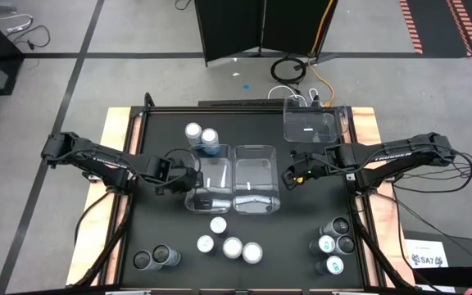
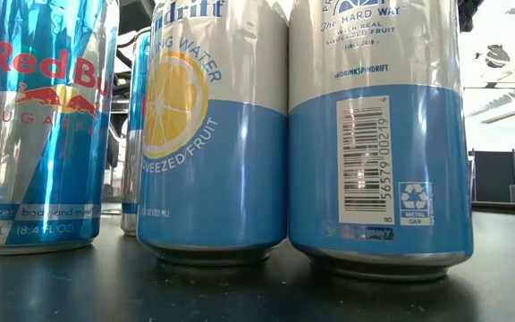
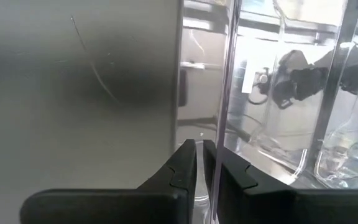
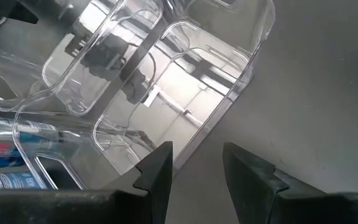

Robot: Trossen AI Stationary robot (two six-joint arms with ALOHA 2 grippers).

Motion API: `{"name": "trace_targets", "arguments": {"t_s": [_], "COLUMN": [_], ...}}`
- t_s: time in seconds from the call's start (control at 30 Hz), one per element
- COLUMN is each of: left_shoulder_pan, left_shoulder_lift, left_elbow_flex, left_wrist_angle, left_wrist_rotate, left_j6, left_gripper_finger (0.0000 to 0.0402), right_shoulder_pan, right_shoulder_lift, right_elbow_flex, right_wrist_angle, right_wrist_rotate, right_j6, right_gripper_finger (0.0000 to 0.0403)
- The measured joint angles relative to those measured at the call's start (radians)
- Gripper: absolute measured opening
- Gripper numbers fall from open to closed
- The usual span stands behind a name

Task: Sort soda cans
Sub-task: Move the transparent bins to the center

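Observation:
Soda cans stand in groups on the black table: two silver-topped blue ones (image 1: 201,135) at the far side, several white-topped (image 1: 233,247) near the front, two dark ones (image 1: 152,258) front left, several (image 1: 335,244) front right. No can lies in the left clear bin (image 1: 213,168). My left gripper (image 1: 193,179) is shut at that bin's left wall. My right gripper (image 1: 289,174) is open just right of the middle bin (image 1: 256,168) and touches nothing. The low view shows a Red Bull can (image 2: 34,125) and two Spindrift cans (image 2: 213,134) close up. My left gripper (image 3: 199,152) has its fingers closed to a narrow gap on the left bin's thin clear side wall (image 3: 224,93), pinched between the two fingers. It reaches steeply down from the table's left. The bin rests on the table.
A third clear bin (image 1: 310,127) sits at the far right of the table. Wooden borders (image 1: 121,123) flank the black mat. Cables (image 1: 289,70) and a dark screen lie on the floor beyond the far edge. Bare mat shows between the bins and the front cans.

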Motion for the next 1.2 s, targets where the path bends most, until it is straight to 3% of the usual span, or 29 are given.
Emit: {"name": "trace_targets", "arguments": {"t_s": [0.43,0.7,0.87,1.03,1.2], "left_shoulder_pan": [0.0,0.0,0.0,0.0,0.0], "left_shoulder_lift": [-0.021,-0.119,-0.214,-0.326,-0.427], "left_elbow_flex": [0.0,0.0,0.0,0.0,0.0], "left_wrist_angle": [0.001,-0.005,-0.013,-0.013,-0.012], "left_wrist_rotate": [0.0,0.0,-0.008,-0.072,-0.158], "left_j6": [0.0,0.04,0.097,0.239,0.541], "left_gripper_finger": [0.0143,0.0158,0.0158,0.0158,0.0158], "right_shoulder_pan": [0.0,0.0,-0.001,-0.009,-0.016], "right_shoulder_lift": [0.0,-0.001,-0.042,-0.116,-0.164], "right_elbow_flex": [0.0,0.0,0.0,0.001,0.002], "right_wrist_angle": [0.0,-0.005,-0.045,-0.065,-0.06], "right_wrist_rotate": [-0.046,-0.046,0.025,0.067,0.142], "right_j6": [-0.035,-0.038,-0.004,0.05,0.147], "right_gripper_finger": [0.0135,0.0135,0.0135,0.0135,0.0135]}}
